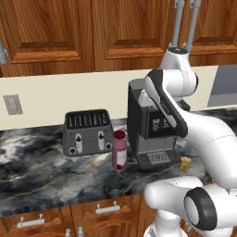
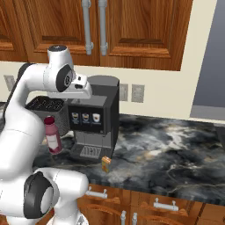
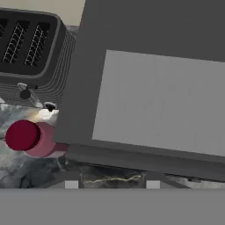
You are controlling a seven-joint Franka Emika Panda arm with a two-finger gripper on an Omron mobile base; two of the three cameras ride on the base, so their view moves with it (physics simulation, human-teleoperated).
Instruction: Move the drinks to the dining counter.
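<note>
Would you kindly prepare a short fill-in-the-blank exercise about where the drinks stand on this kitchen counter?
1. The pink bottle stands between the coffee machine and the ____.
2. The bottle's cap is dark ____.
3. The small orange carton stands in front of the ____ machine.

Missing words: toaster; red; coffee

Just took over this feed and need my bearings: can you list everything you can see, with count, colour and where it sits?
bottle: 1, maroon-pink with dark red cap and white label, upright on the counter between toaster and coffee machine.
drink carton: 1, orange-yellow, small, near the counter's front edge, right of the coffee machine's tray.
toaster: 1, dark grey, left of the bottle.
coffee machine: 1, dark grey, against the wall.
counter: 1, black-and-grey marbled, over brown drawers.
upper cabinets: brown wood, silver handles.
wall outlets: white, on the cream backsplash.
gripper: 1, dark tips, open, empty, above the coffee machine.
</note>
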